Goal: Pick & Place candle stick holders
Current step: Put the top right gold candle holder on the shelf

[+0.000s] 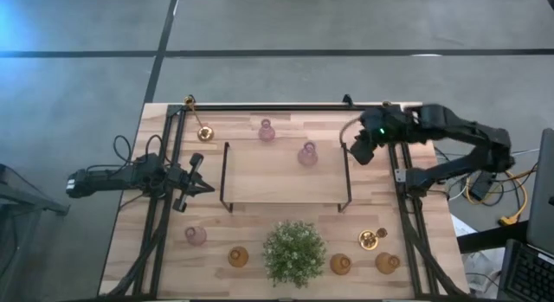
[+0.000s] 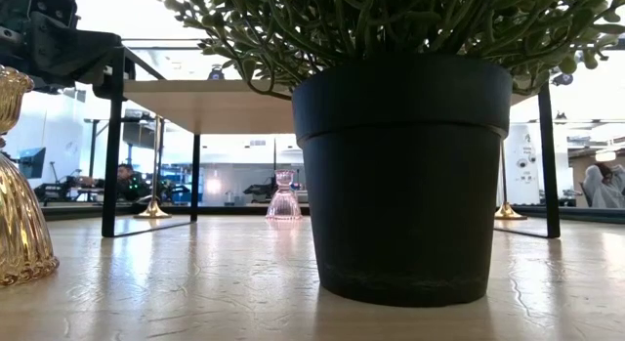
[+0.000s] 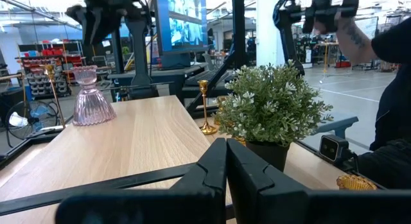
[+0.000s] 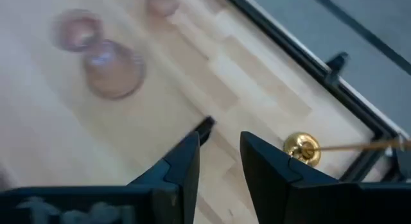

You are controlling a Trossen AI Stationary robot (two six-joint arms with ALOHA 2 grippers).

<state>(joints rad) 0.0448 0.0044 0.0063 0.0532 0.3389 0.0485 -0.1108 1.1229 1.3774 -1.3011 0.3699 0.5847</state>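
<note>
My right gripper (image 1: 362,149) hangs over the far right part of the table (image 1: 286,172), just beside the right post of the black wire shelf frame (image 1: 349,176); in my right wrist view its fingers (image 4: 183,169) stand a narrow gap apart with bare wood between them and nothing held. The nearest of the glass candle stick holders is a pink one, a little to the gripper's left on the wooden shelf; a second pink glass one (image 1: 266,129) stands farther left by the far rail; both show blurred beyond my fingertips (image 4: 106,67). A brass stick on a round base (image 4: 303,149) shows just past my right finger in that wrist view, apart from it.

My left gripper (image 1: 196,183) waits well above the table's left side, beside the shelf's left end; its fingers (image 3: 212,169) are pressed together and empty.

Along the near edge stand the bushy plant in its black pot (image 1: 294,252), amber glass holders (image 1: 238,256) on either side of it, a third pink holder (image 1: 196,236) near left, and a brass holder (image 1: 372,240) near right; another brass stick (image 1: 204,133) stands at the far left.
</note>
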